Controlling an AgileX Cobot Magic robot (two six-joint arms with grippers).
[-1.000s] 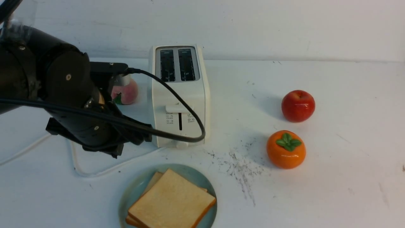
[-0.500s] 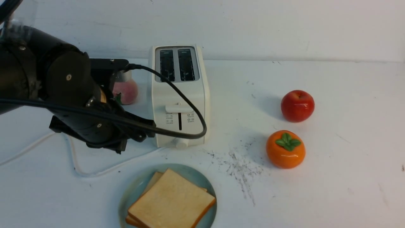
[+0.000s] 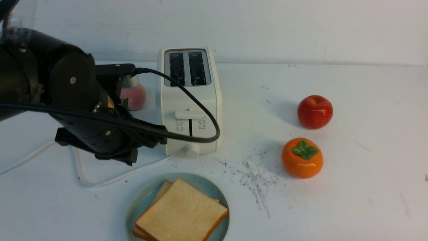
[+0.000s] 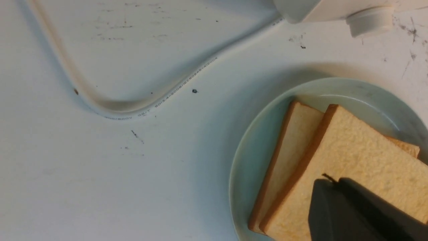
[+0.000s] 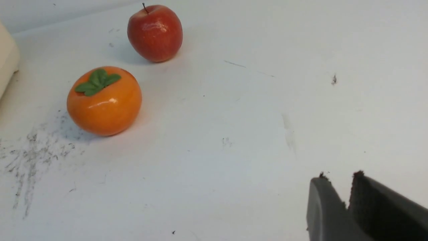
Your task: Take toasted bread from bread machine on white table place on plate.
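Two slices of toasted bread (image 3: 182, 214) lie stacked on the pale blue-green plate (image 3: 137, 204) at the front of the white table (image 3: 351, 187). The bread machine (image 3: 189, 100) stands behind the plate, and its two slots look dark and empty. My left gripper (image 3: 160, 137) is shut and empty. It hovers left of the bread machine's front, above and behind the plate. In the left wrist view its shut fingers (image 4: 336, 182) show over the top slice (image 4: 364, 157) and the plate (image 4: 247, 160). My right gripper (image 5: 337, 182) is partly open and empty over bare table.
A red apple (image 3: 315, 111) and an orange persimmon (image 3: 302, 157) sit right of the bread machine. A pink peach (image 3: 135, 96) sits behind my left arm. The white cord (image 3: 100, 180) loops on the table left of the plate. Dark scuffs (image 3: 254, 177) mark the middle.
My left arm has hardly moved. The toast, the plate and the fruit have not moved.
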